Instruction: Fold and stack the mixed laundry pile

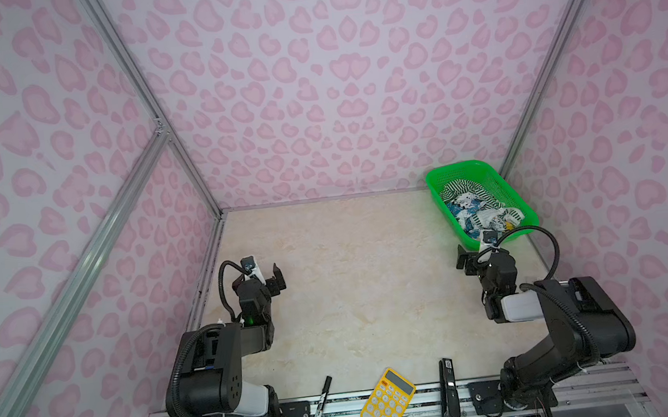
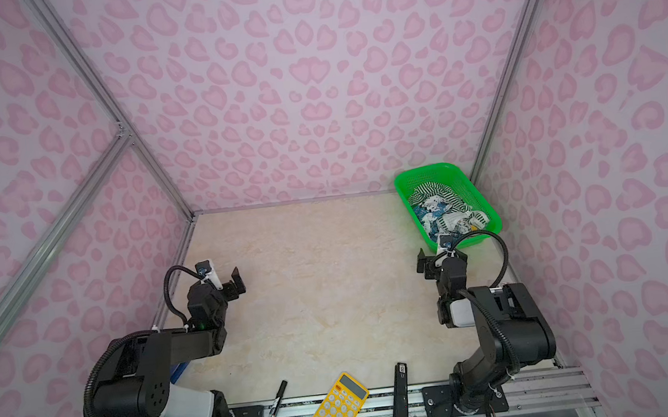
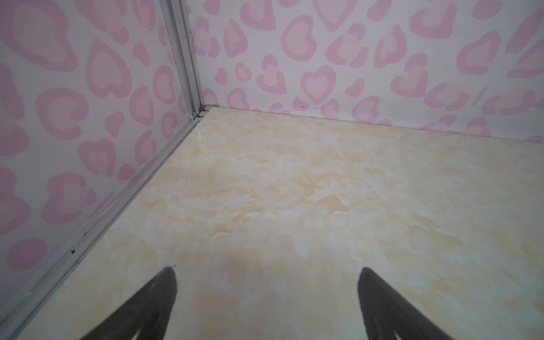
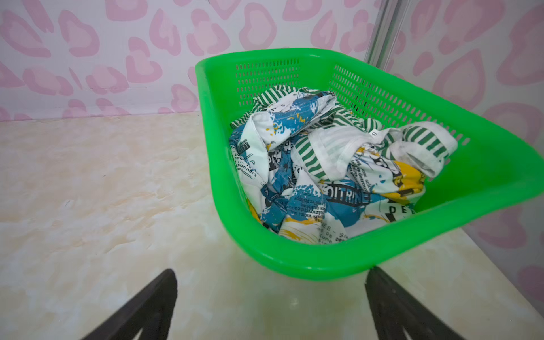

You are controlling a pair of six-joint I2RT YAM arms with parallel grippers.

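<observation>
Currently: white graphic-print garment (image 4: 297,200), green-striped garment (image 4: 307,150) crumpled in green perforated plastic basket (image 4: 294,262); left gripper (image 3: 268,269), right gripper (image 4: 271,270) splayed wide

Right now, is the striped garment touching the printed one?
Touching. The right wrist view shows the striped garment lying crumpled directly on the printed garment inside the green basket.

Beige marbled tabletop (image 1: 353,291). Carries a green perforated basket (image 1: 462,166) at two o'clock, tucked into the far right corner. Holds three things in a row along the near edge, each lying partly over the metal rail (image 1: 426,399) there: black marker (image 1: 320,407) at seven o'clock, yellow calculator (image 1: 388,402) at six, slim black device (image 1: 449,392) at five, all apart.
</observation>
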